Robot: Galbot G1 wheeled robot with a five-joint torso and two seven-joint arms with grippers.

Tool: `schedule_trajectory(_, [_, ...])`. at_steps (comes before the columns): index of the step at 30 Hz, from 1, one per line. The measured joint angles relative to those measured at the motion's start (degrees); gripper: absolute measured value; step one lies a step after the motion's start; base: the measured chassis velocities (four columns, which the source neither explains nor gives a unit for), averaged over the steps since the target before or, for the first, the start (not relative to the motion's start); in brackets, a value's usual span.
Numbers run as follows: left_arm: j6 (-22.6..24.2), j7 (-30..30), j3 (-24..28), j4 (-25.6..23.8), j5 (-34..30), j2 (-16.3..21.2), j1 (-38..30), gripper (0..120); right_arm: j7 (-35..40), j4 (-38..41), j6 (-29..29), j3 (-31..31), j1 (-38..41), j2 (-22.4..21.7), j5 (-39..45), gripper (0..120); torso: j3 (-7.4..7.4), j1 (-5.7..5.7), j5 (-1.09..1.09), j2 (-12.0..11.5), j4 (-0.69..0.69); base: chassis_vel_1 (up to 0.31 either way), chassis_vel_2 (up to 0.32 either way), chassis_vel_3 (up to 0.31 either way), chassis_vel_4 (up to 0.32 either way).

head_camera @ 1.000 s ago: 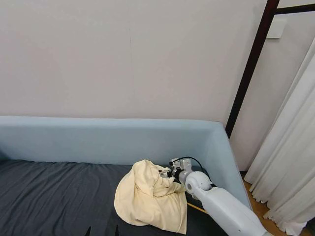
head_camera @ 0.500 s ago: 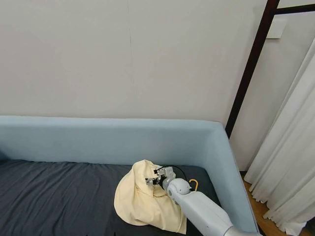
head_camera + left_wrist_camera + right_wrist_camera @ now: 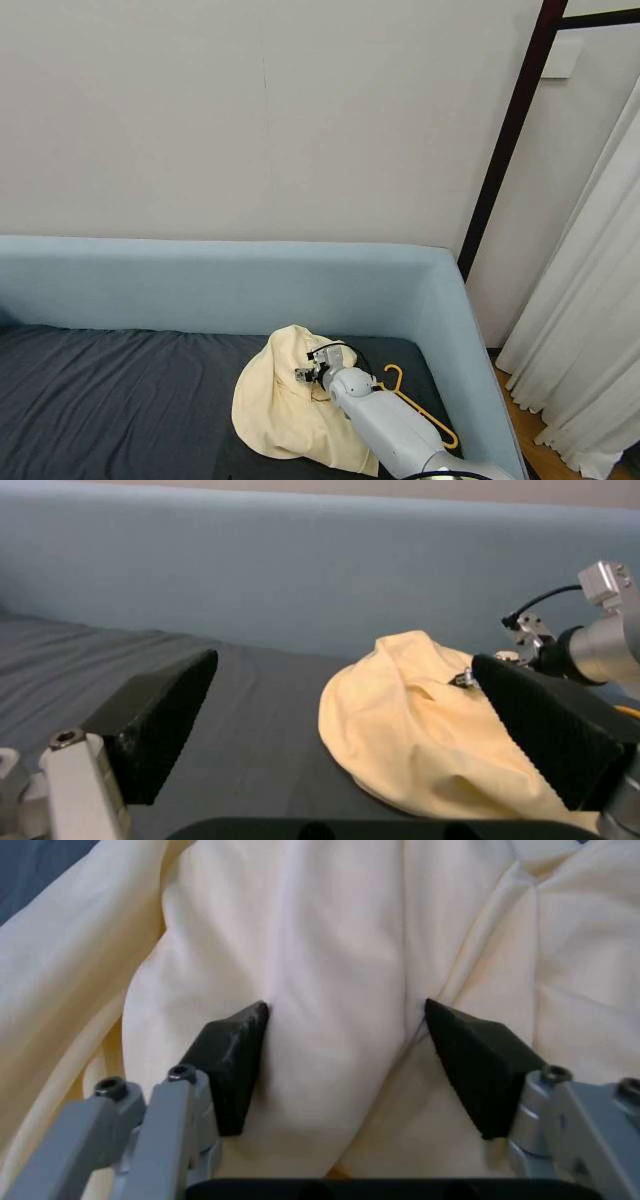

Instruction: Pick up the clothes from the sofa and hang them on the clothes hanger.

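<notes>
Right hand is down on the cream garment, which sits bunched in a heap on the dark seat of the pale blue sofa, towards its right end and just in front of the backrest. From the wrist you can see its black fingers spread apart and pressing into the cloth, with a soft ridge of fabric standing between them, not pinched. A yellow hanger lies on the seat just beside the arm, on the side away from the heap. The left hand hangs high over the seat to the left of the heap, wide open, holding nothing. Off to the right, a dark rack post stands by the wall, beside a white curtain.
</notes>
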Motion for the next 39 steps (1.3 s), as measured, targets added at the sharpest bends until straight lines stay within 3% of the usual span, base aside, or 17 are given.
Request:
schedule_trajectory(17, [-0.56, -0.14, 0.27, 0.48, -0.44, -0.12, -0.46, 100, 1.1, 3.72, 1.2, -0.94, -0.67, -2.03, 0.6, 0, 0.0, 0.0, 0.0, 0.0, 0.01, 0.0, 0.0, 0.0, 0.0])
schedule_trajectory(28, [-0.98, -0.32, 0.27, 1.13, -1.69, 0.26, -1.82, 100, 3.65, 11.29, 0.98, -2.54, -1.11, -5.93, -0.45, 0, 0.0, 0.0, -0.01, 0.0, 0.0, 0.0, 0.0, 0.0, 0.0])
schedule_trajectory(39, [-1.9, -1.1, -0.61, 1.48, -3.59, 0.0, -2.64, 100, 4.49, 32.31, 2.61, -6.75, 2.52, -15.36, -3.37, 0, 0.0, 0.0, 0.0, 0.0, 0.01, 0.0, 0.0, 0.0, 0.0])
